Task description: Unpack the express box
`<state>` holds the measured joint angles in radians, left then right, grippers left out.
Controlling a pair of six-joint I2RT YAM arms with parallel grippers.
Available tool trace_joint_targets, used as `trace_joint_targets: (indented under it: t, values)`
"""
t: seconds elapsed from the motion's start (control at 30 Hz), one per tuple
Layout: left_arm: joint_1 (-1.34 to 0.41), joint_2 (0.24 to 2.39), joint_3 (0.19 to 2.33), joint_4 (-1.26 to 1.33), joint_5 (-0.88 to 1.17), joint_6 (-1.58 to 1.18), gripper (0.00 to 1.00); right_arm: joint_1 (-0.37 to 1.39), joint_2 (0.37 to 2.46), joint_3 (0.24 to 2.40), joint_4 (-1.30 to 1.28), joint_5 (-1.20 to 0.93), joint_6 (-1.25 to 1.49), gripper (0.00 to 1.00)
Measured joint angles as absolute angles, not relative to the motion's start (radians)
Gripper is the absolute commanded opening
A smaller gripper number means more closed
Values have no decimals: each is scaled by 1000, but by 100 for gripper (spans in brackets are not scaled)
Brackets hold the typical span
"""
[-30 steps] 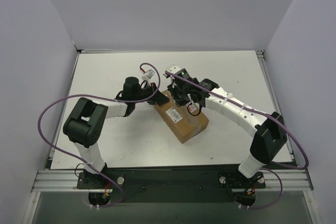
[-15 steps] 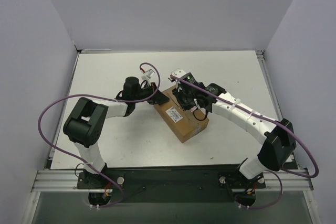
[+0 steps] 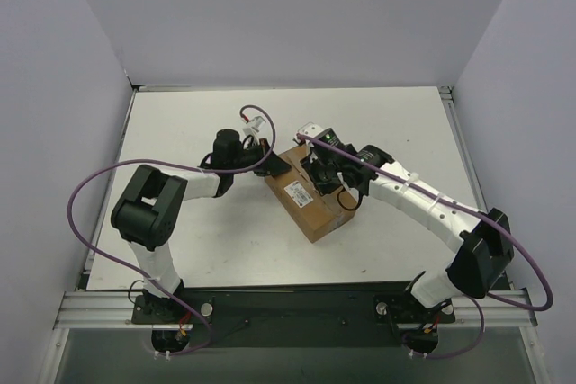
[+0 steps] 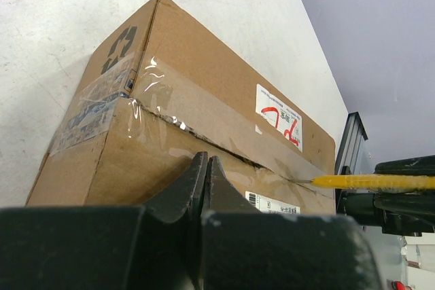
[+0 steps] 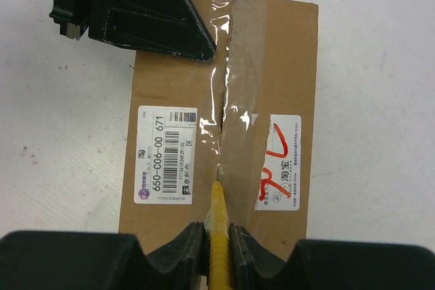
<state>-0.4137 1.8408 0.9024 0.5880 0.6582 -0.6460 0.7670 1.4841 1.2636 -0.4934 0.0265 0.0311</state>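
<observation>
The express box (image 3: 310, 200) is a brown carton with a white label, red marks and clear tape, lying at the table's middle. It fills the left wrist view (image 4: 183, 113) and the right wrist view (image 5: 224, 113). My right gripper (image 5: 217, 232) is shut on a yellow utility knife (image 5: 217, 236); its blade tip rests on the taped centre seam, which is split open behind it. The knife shows in the left wrist view (image 4: 374, 182). My left gripper (image 4: 206, 168) is shut and empty, its tips pressed against the box's far end (image 3: 277, 166).
White table top (image 3: 180, 123) lies around the box, with grey walls on three sides. Purple cables loop off both arms. A metal rail (image 3: 288, 308) runs along the near edge.
My right gripper has drawn the knife along the seam toward the near right end of the box. The box has shifted slightly. The left gripper stays against the far end.
</observation>
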Motion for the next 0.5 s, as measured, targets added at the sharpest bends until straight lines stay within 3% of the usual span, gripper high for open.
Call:
trace_joint_targets:
  t: [0.5]
  values:
    - [-414,1864,947,562,643,-625,0,767,1378,1205,-591,-2,50,0]
